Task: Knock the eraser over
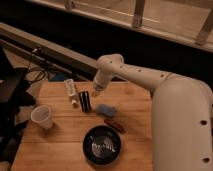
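Observation:
The eraser (pixel 85 100), a small black block with a pale stripe, lies on the wooden table (pixel 60 145) just right of the white tube (pixel 71 89). My gripper (pixel 95 91) hangs from the white arm directly right of the eraser's far end, close to it. A soft light-blue pad (pixel 106 109) lies just right of the eraser's near end.
A white paper cup (pixel 41 116) stands at the left. A black bowl (pixel 102 144) sits near the front. A small red-brown object (pixel 114 124) lies between pad and bowl. My white arm and body (pixel 175 120) fill the right side.

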